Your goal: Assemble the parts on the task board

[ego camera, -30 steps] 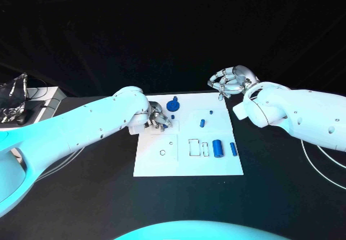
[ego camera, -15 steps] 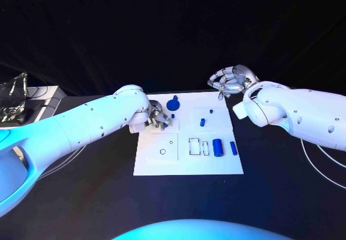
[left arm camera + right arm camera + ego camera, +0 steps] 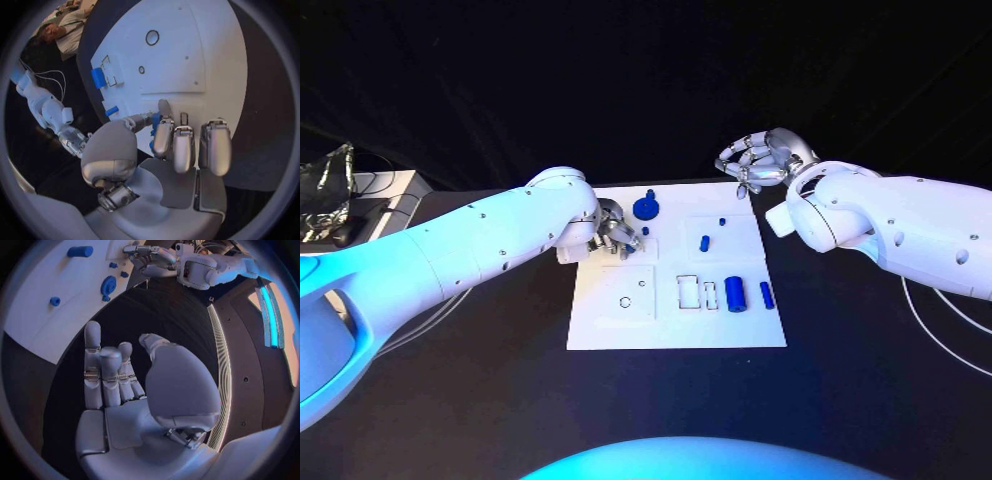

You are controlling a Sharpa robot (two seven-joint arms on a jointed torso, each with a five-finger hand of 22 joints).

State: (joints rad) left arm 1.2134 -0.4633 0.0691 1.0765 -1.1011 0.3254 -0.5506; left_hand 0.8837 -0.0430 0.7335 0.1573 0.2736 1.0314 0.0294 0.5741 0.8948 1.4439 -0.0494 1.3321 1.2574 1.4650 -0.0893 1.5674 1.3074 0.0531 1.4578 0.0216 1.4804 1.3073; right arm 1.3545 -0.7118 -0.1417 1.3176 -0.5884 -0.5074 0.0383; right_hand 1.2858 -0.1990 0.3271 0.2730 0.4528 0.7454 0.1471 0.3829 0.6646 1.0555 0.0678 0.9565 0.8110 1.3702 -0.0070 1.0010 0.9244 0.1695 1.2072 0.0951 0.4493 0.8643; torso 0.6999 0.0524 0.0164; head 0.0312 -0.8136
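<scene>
Here, the left hand [image 3: 616, 237] hovers over the far-left part of the white task board [image 3: 678, 335], fingers curled around a small blue part [image 3: 154, 131]. Further right lie a blue round part [image 3: 648, 209] and blue cylinders [image 3: 734, 296]. The right hand [image 3: 764, 163] hovers beyond the board's far-right corner above the black tabletop [image 3: 877, 380], fingers curled inward, holding nothing.

Left hand [image 3: 617, 238] fingertips hiding a small blue part [image 3: 154, 131] (shape unclear), grip undeterminable
</scene>
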